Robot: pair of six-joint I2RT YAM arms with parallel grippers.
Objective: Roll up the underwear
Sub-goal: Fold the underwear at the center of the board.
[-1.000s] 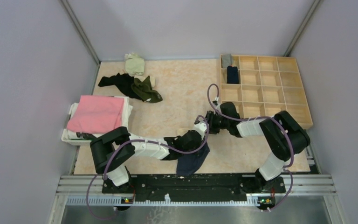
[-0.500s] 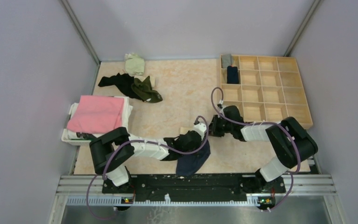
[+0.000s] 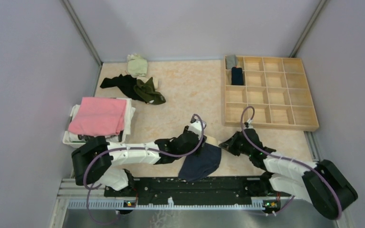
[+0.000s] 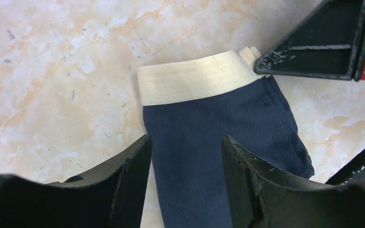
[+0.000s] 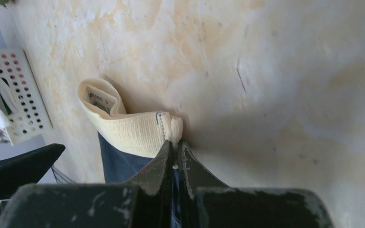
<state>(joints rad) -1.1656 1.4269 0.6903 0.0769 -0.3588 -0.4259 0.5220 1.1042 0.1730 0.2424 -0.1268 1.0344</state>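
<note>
While the right gripper (image 5: 175, 148) is clenched on the corner of the beige waistband (image 4: 190, 83), the left gripper (image 4: 185, 142) hangs released, its two fingers astride the dark body of the navy underwear (image 3: 200, 162) without pinching it. That garment lies flat on the table (image 3: 185, 95) at the bottom centre of the top view, waistband toward the top of the frame.

To roll it well, I judge the pinched corner should be kept low and taut so the band does not fold over on itself. The free gripper should press or take the opposite edge before any turning starts. Otherwise the soft cloth is likely to skew and give a loose, cone-shaped roll.

At the upper right of the top view sits a wooden tray (image 3: 272, 126) of square cells. A grey roll (image 3: 230, 61) fills its upper-left corner cell and a navy roll (image 3: 237, 76) the cell just below; the other cells show bare wood. At the left, a white basket (image 3: 69, 137) carries a folded pink cloth (image 3: 99, 115). More underwear lies loose at the upper left: a dark and olive heap (image 3: 149, 91) and a pale piece (image 3: 137, 64)
</note>
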